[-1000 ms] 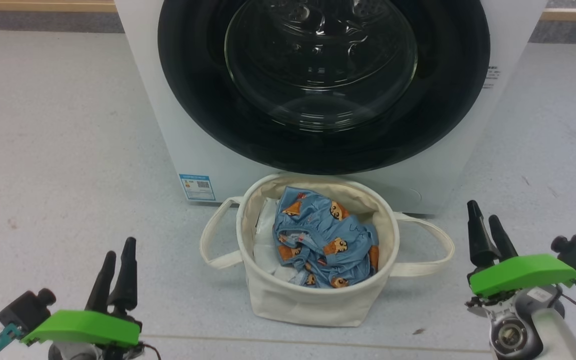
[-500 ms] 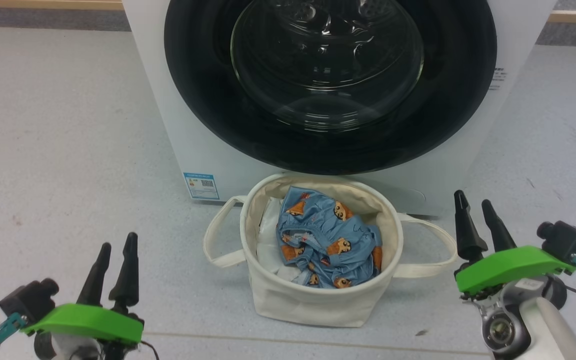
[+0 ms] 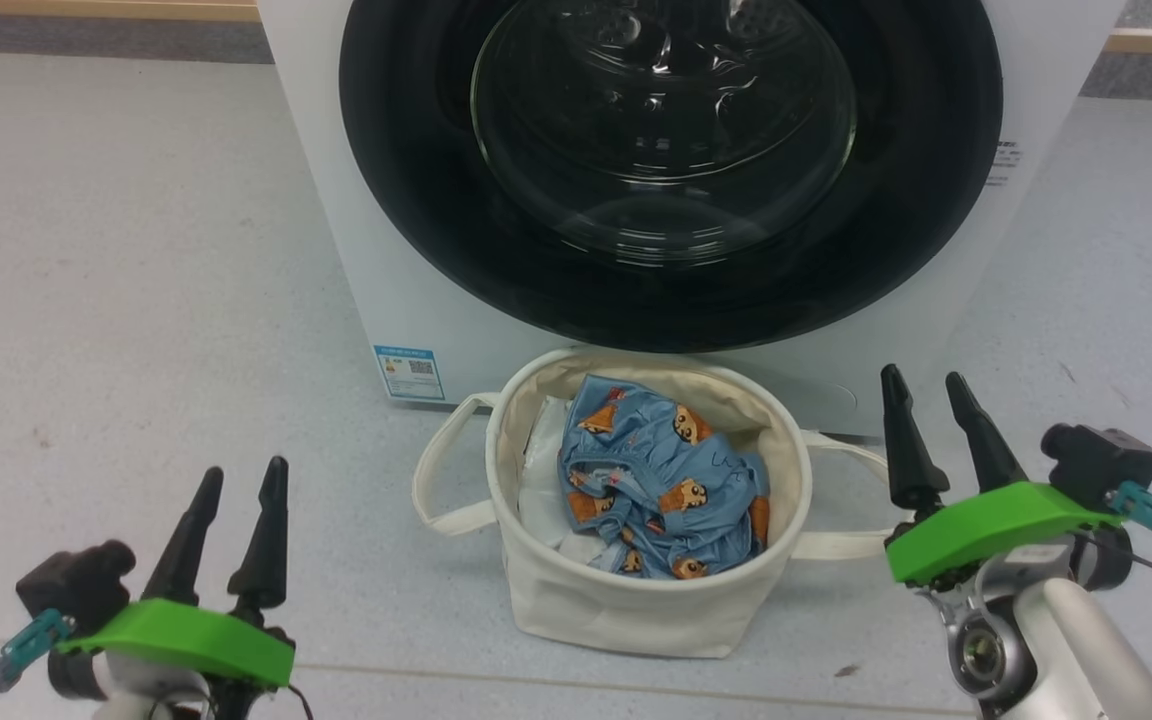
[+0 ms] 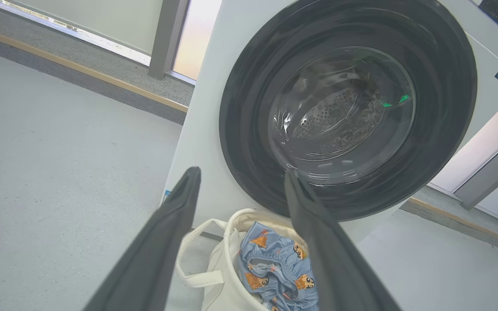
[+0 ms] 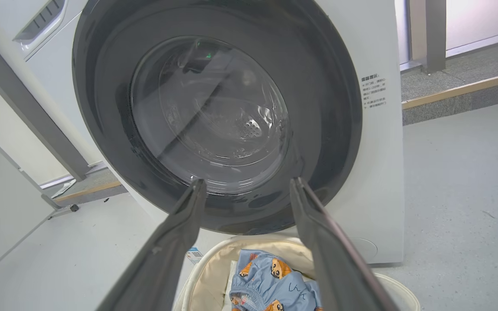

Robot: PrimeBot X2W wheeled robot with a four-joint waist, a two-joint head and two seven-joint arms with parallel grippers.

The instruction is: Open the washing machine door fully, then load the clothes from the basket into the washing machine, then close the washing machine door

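The white washing machine [image 3: 376,270] stands ahead, its round black-rimmed door [image 3: 671,170] flat against the front. Directly before it on the floor sits the cream canvas basket [image 3: 626,600], holding the light blue bear-print clothes [image 3: 661,475] over a plain white cloth. My left gripper [image 3: 241,480] hovers open at the lower left, well clear of the basket. At the lower right my right gripper [image 3: 921,385] is open too, just past the basket's right handle. Both wrist views look between open fingers at the door [image 4: 348,108] [image 5: 216,112] and clothes [image 4: 275,270] [image 5: 270,276].
Grey floor [image 3: 116,250] spreads on both sides of the machine. A wooden skirting strip [image 4: 80,71] runs along the back wall. A small blue label [image 3: 408,372] sits on the machine's lower left corner, and printed text [image 5: 373,91] marks its right side.
The head camera has shifted, sliding the scene slightly right. The right gripper has risen and come in toward the basket; the left gripper's fingers have stayed wide open.
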